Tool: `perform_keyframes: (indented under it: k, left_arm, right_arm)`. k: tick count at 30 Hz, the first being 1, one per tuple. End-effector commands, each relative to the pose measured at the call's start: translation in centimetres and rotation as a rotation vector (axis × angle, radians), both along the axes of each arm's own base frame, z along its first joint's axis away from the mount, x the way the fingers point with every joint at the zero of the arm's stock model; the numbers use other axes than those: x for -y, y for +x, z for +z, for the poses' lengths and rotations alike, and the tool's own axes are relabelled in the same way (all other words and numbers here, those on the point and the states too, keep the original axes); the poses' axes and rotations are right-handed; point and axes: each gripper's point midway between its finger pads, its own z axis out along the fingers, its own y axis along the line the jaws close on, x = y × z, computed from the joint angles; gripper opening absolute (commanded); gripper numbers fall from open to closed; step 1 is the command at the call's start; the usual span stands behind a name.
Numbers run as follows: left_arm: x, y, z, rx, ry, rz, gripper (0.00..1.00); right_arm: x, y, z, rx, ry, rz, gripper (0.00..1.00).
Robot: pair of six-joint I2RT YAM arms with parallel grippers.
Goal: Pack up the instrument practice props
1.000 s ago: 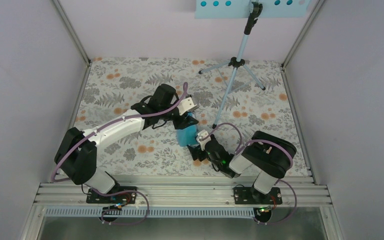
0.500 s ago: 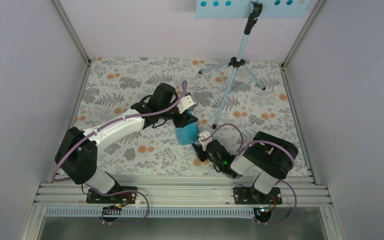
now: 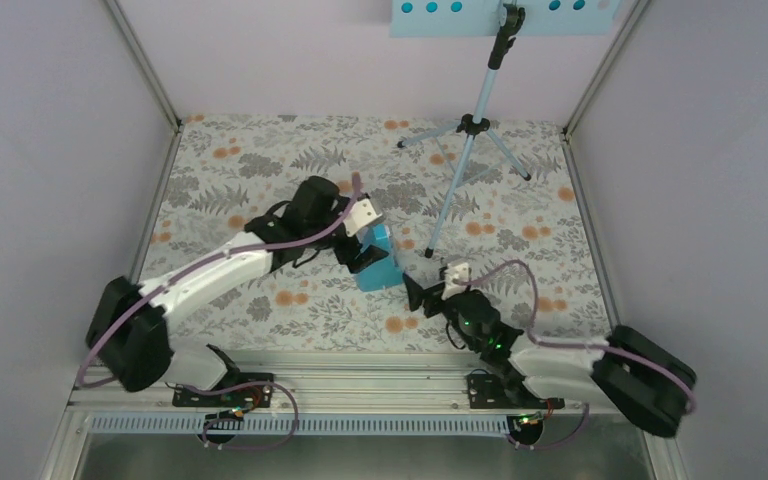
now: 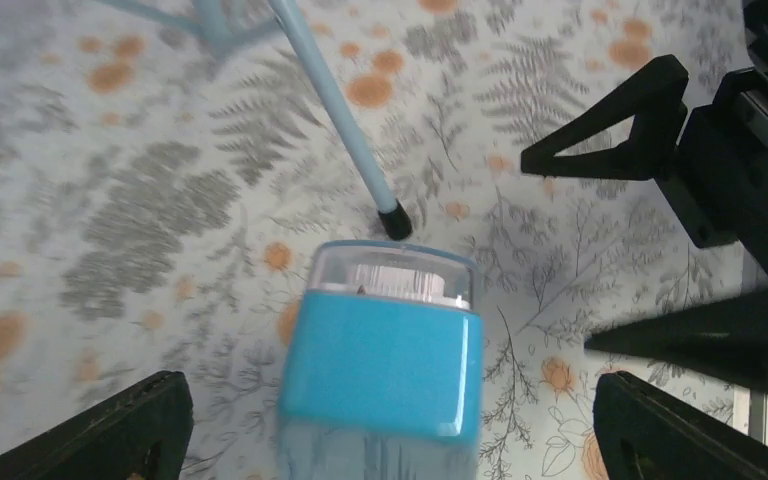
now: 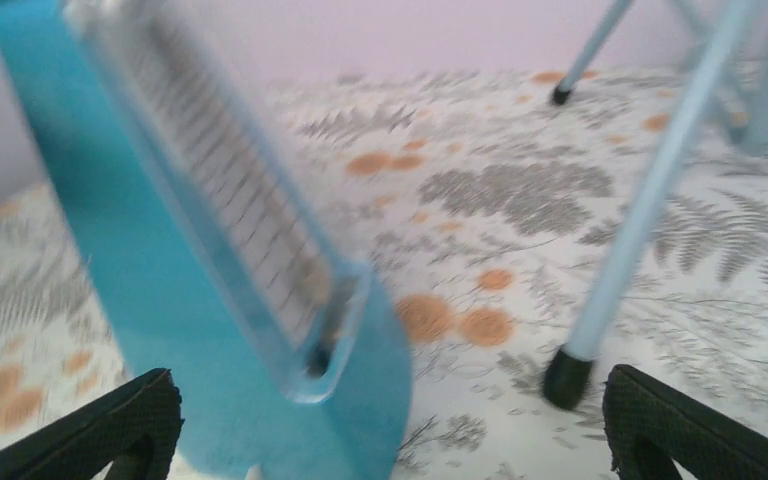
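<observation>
The metronome (image 3: 380, 266), a blue wedge with a clear front, stands on the floral table mat. My left gripper (image 3: 365, 252) is open above it. In the left wrist view the metronome (image 4: 380, 360) sits between the two fingers with a gap on each side. My right gripper (image 3: 413, 291) is open, just right of the metronome and pointing at it. In the right wrist view the metronome (image 5: 190, 290) fills the left side. The light blue music stand (image 3: 465, 160) stands at the back right, its perforated desk (image 3: 460, 18) cut off by the top edge.
One stand leg ends in a black foot (image 4: 395, 221) just beyond the metronome, seen also as a foot (image 5: 565, 376) in the right wrist view. The right gripper's black fingers (image 4: 610, 145) reach in at the left wrist view's right side. Enclosure walls (image 3: 60, 200) close in three sides.
Both grippers have opened wide, and the left one has let go of the metronome. The right arm has raised its gripper and drawn it back a little to the right, its elbow swung right. The left arm has drawn back slightly.
</observation>
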Motion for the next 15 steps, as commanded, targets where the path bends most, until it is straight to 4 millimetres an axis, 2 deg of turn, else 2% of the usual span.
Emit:
perform_keyframes:
  k: [1, 2, 4, 7, 9, 11, 15]
  left_arm:
    - [-2.3, 0.3, 7.6, 0.221, -0.136, 0.096, 1.0]
    - [-3.8, 1.0, 8.9, 0.255, -0.167, 0.142, 1.0]
    - [-7.1, 2.2, 11.4, 0.295, -0.247, 0.22, 1.0]
    - [-11.5, 4.5, 13.4, 0.326, -0.308, 0.365, 1.0]
    - [-13.7, 6.1, 13.5, 0.332, -0.292, 0.485, 1.0]
    - [-15.1, 7.2, 13.0, 0.334, -0.257, 0.581, 1.0]
    - [-16.3, 7.5, 12.7, 0.349, -0.233, 0.65, 1.0]
  right_arm:
    - [5.1, 0.9, 0.5, -0.031, 0.114, -0.231, 1.0]
    - [5.5, 1.0, 0.5, -0.048, 0.12, -0.25, 1.0]
    - [5.0, 1.2, 1.2, -0.079, 0.103, -0.222, 1.0]
    - [4.0, 1.7, 2.2, -0.132, 0.09, -0.194, 1.0]
    - [4.2, 2.3, 1.0, -0.215, 0.068, -0.217, 0.98]
    - [3.7, 2.5, -0.4, -0.294, 0.064, -0.194, 0.92]
    - [2.0, 2.7, -2.5, -0.4, 0.09, -0.127, 0.75]
